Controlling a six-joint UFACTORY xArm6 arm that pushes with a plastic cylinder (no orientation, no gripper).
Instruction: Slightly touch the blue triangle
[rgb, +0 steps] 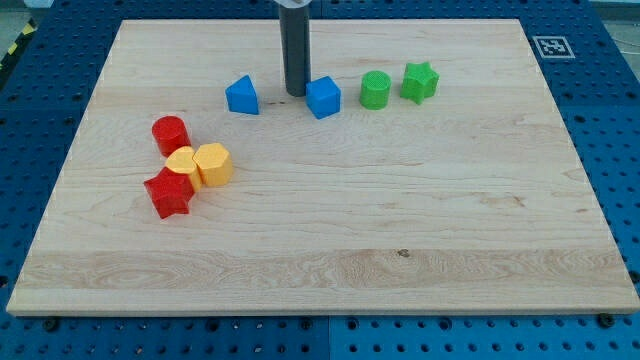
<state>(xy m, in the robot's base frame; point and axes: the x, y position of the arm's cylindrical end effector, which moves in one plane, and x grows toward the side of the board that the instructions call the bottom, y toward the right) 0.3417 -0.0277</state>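
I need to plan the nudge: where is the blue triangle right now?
The blue triangle sits in the upper middle of the board, on the view's left of my tip, with the blue cube just beyond the tip on the right.

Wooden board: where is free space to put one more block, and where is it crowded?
Free: the board below the green cylinder and green star. Crowded: red cylinder cluster; my tip between blue triangle and blue cube.
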